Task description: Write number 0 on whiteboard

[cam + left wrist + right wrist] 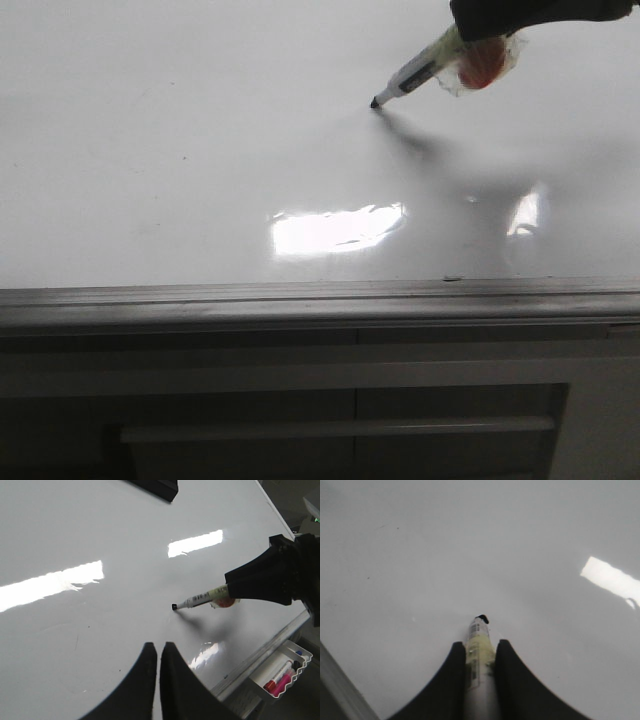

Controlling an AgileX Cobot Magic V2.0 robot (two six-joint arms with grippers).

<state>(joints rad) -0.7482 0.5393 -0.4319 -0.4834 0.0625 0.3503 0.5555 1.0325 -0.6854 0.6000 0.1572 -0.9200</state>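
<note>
The whiteboard [180, 150] is glossy white and bare; no number 0 shows on it. My right gripper [470, 45] is shut on a white marker [415, 75] wrapped in yellowish tape. The marker's black tip [376, 102] touches or nearly touches the board at the upper right. In the right wrist view the marker [479, 655] sits between the jaws of my right gripper [480, 645], tip [482, 619] on the board. The left wrist view shows the marker [200, 600] and the right gripper [235, 587]. My left gripper [158, 647] is shut and empty above the board [100, 530].
A grey metal strip [320, 298] runs along the board's lower edge, with a dark cabinet panel [330, 420] below. A small tray [282, 670] with spare markers hangs off the board's edge. Bright light reflections [335, 230] lie on the board. A dark object [157, 487] sits at the board's far edge.
</note>
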